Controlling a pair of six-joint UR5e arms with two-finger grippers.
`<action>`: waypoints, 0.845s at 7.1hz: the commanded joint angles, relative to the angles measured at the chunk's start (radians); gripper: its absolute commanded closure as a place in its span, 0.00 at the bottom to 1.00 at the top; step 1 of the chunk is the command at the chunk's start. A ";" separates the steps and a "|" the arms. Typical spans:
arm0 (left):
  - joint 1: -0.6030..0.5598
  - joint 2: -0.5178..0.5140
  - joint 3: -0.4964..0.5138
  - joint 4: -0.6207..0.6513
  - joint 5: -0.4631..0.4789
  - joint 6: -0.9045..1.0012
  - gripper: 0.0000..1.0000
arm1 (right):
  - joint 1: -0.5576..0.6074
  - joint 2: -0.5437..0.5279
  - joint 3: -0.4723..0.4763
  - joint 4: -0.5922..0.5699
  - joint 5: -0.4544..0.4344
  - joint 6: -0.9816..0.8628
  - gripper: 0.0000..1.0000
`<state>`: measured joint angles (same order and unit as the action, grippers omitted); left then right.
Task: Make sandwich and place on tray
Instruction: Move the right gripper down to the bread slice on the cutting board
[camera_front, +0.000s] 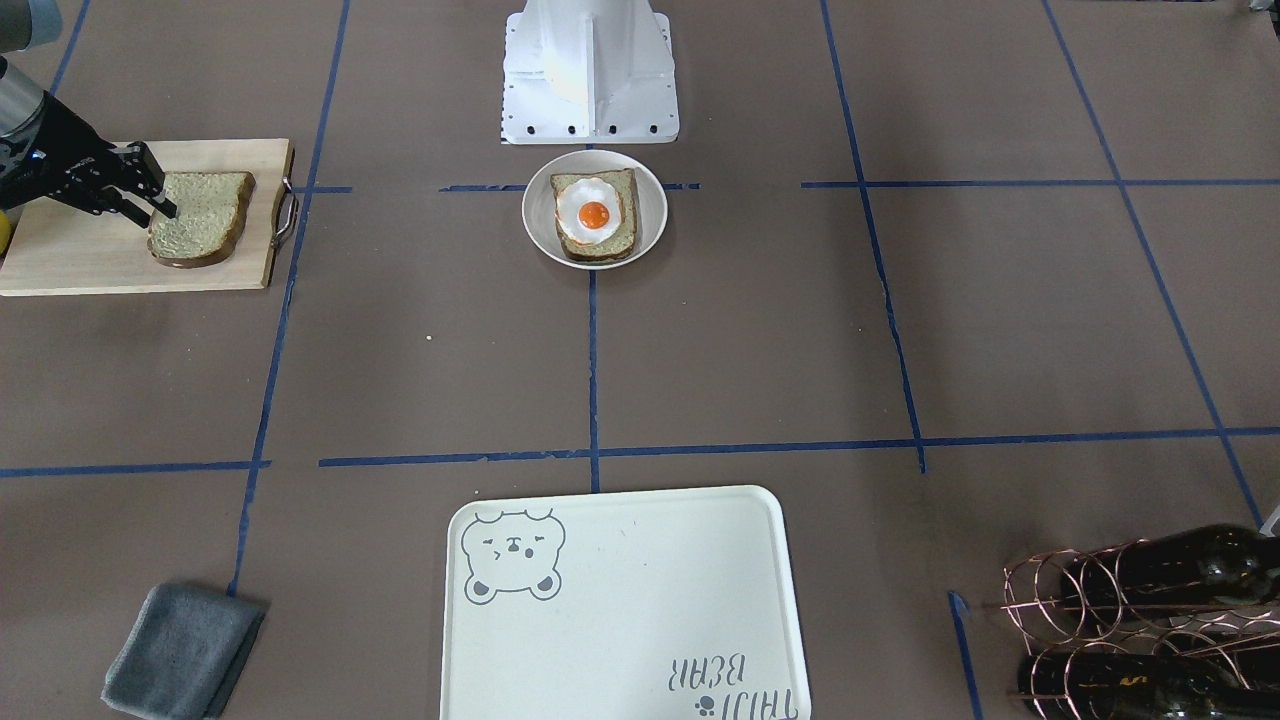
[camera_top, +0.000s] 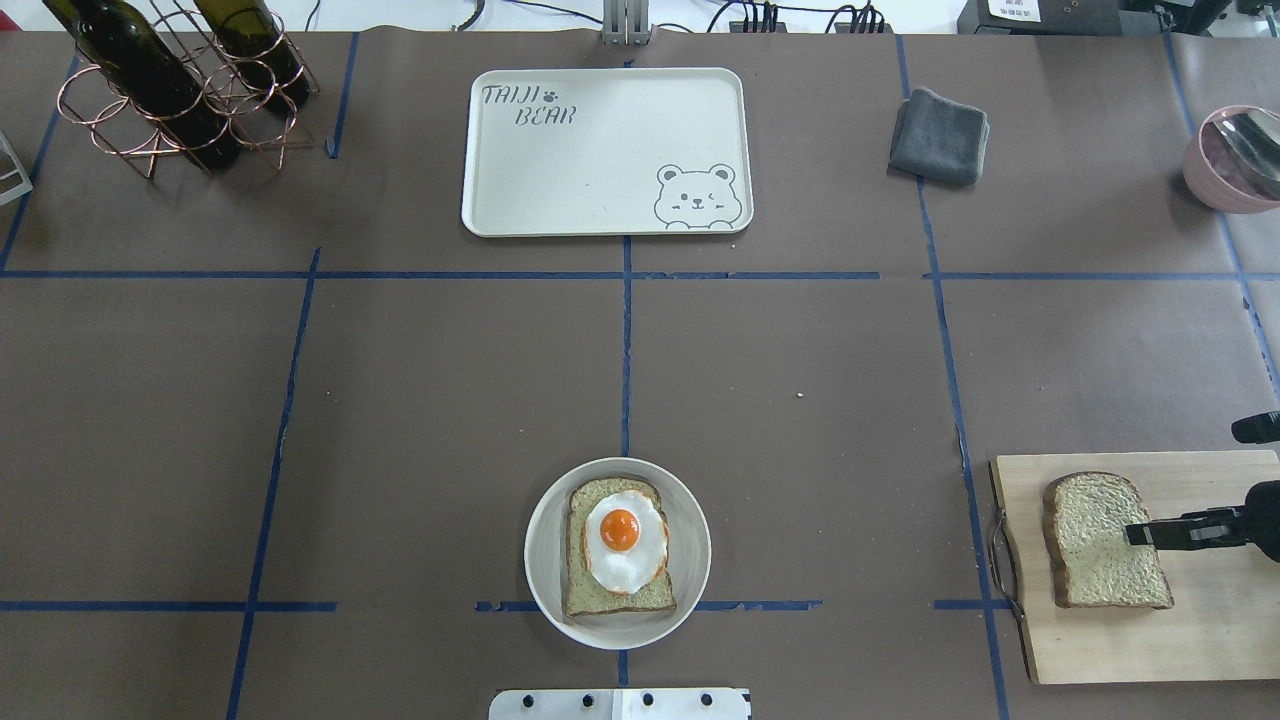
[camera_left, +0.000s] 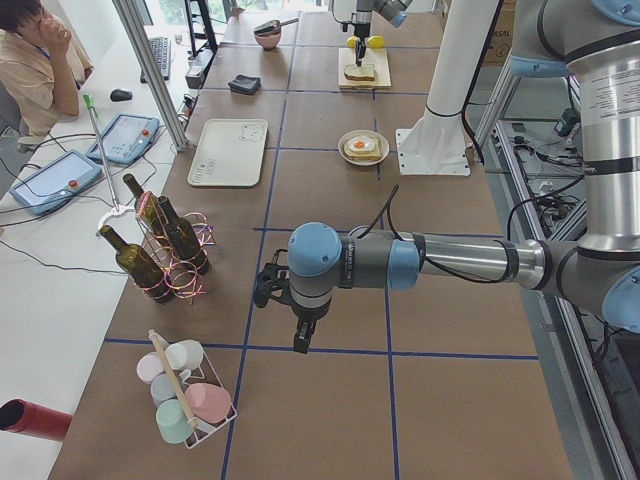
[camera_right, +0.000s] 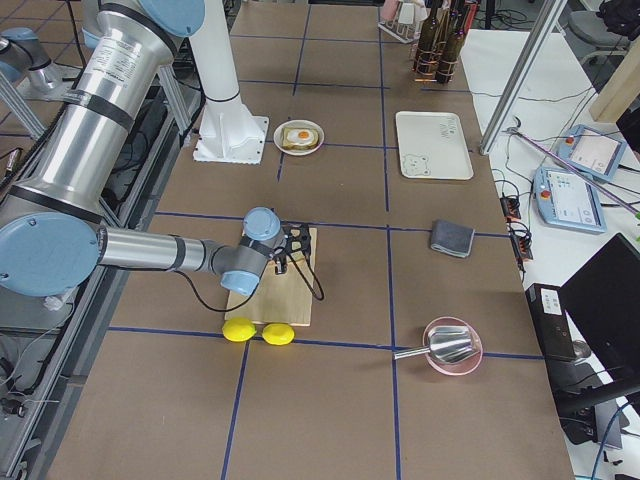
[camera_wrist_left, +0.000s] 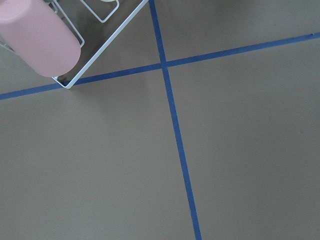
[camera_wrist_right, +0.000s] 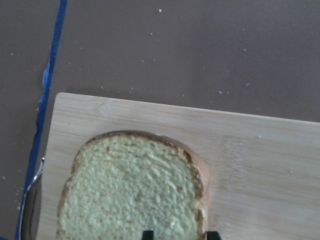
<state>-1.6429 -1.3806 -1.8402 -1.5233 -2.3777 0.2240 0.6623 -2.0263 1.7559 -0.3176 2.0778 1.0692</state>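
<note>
Overhead exterior — brown table (camera_top: 800, 350), blue tape (camera_top: 627, 350), cream tray (camera_top: 600, 160)

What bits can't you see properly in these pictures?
- Left end effector: only in the left side view; open or shut unclear.
- Right end effector: its wrist view's bottom edge cuts off all but the tips.
- Bread slice on the plate: the egg hides its middle.
- Pink bowl: cut by the overhead view's right edge.

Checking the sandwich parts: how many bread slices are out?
2. One bread slice lies on the plate under the fried egg; the other slice lies on the cutting board beneath the right gripper.
</note>
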 joint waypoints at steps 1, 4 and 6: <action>0.000 0.000 0.001 0.000 0.000 0.000 0.00 | -0.009 0.001 -0.001 0.000 -0.001 0.000 0.87; 0.000 0.000 0.001 0.000 0.000 0.000 0.00 | -0.006 0.005 0.008 0.002 0.001 -0.006 1.00; 0.000 0.000 0.001 -0.002 -0.001 0.000 0.00 | 0.000 -0.002 0.063 0.000 0.022 -0.002 1.00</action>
<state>-1.6422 -1.3806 -1.8392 -1.5242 -2.3788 0.2240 0.6591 -2.0236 1.7836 -0.3165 2.0865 1.0639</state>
